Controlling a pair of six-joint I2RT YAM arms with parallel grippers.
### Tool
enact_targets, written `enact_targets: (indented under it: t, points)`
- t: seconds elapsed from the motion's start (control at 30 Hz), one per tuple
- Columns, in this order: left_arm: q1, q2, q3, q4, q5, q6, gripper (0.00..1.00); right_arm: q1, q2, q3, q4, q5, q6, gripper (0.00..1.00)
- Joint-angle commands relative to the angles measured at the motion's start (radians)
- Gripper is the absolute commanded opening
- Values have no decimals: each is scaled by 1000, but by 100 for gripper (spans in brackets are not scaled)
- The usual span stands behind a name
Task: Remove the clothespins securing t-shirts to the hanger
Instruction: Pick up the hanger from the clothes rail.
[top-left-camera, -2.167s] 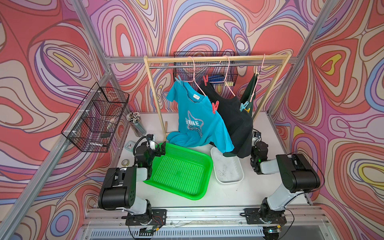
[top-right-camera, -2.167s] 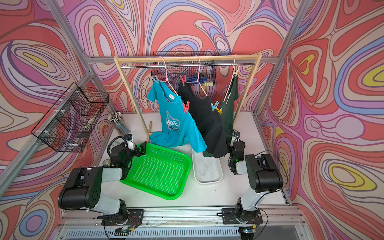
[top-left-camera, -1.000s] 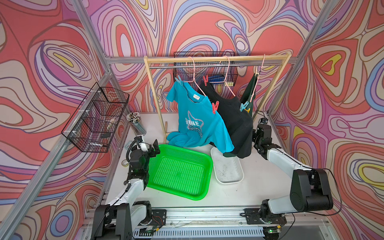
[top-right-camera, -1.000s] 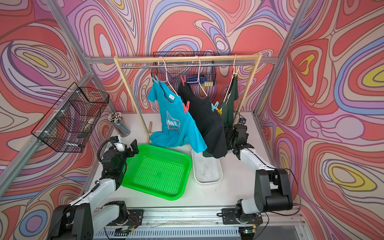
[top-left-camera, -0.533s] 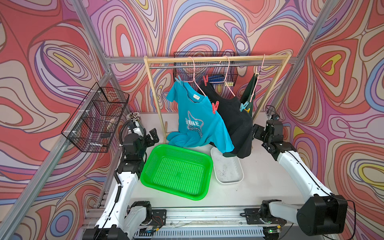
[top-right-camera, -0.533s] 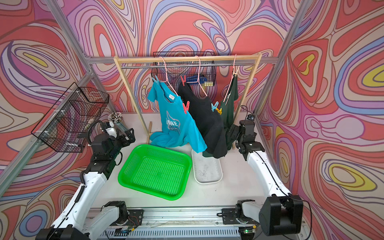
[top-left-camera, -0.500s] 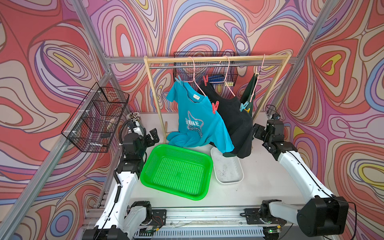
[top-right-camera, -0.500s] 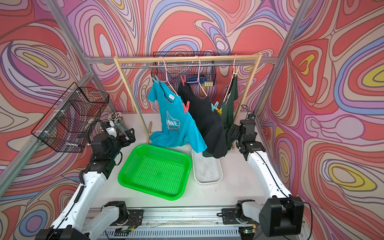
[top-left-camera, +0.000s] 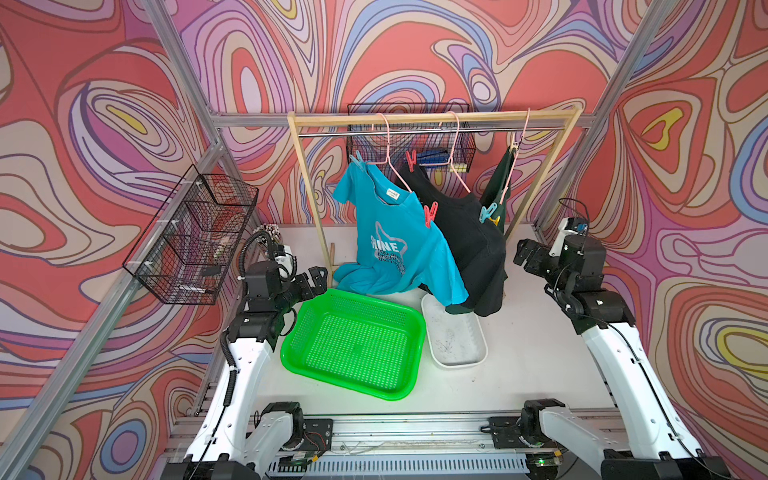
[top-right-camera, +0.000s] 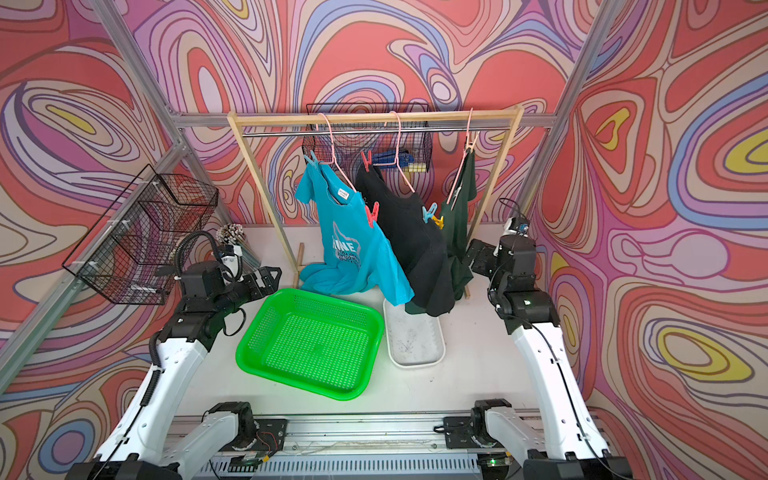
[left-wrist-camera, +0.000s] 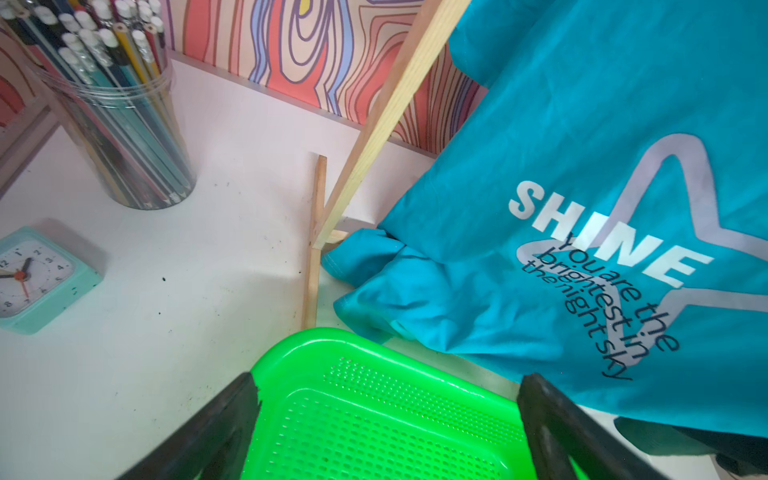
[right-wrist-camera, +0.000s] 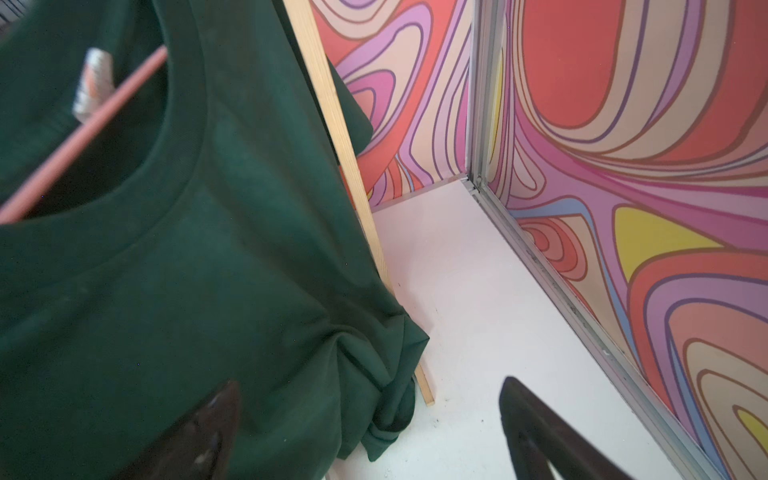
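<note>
Jaws on the left gripper are standing wide apart, gripping nothing, and hovering at the left of the frame over the rim of the green basket, probably where pins are meant to drop. Right gripper, equally spread and empty, is hanging at the right beside the black t-shirt. Clothespins are sitting higher, upper centre, pinching shoulders onto pink hangers so the fabric is not sliding off. A red clothespin is biting the turquoise t-shirt, with a light blue clothespin to its right, so both arms are likely facing a climb.
</note>
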Motion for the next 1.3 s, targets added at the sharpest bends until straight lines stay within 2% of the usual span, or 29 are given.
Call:
enact_targets:
  t: [0.0,0.4,0.8,1.03,1.27]
  points:
    - [-3,21,55,-81,67,20,100,3,-25,56,-76,-21,-15,98]
    - [-2,99,71,-88,139,72,100,4,-51,160,-168,-258,2,98]
    - [-2,36,25,-110,104,128,100,4,-84,338,-232,-373,-32,98]
    - [-2,37,24,-124,113,125,100,4,-25,440,-208,-497,11,98]
    - [-2,48,18,-116,124,96,100,5,32,466,-141,-609,40,96]
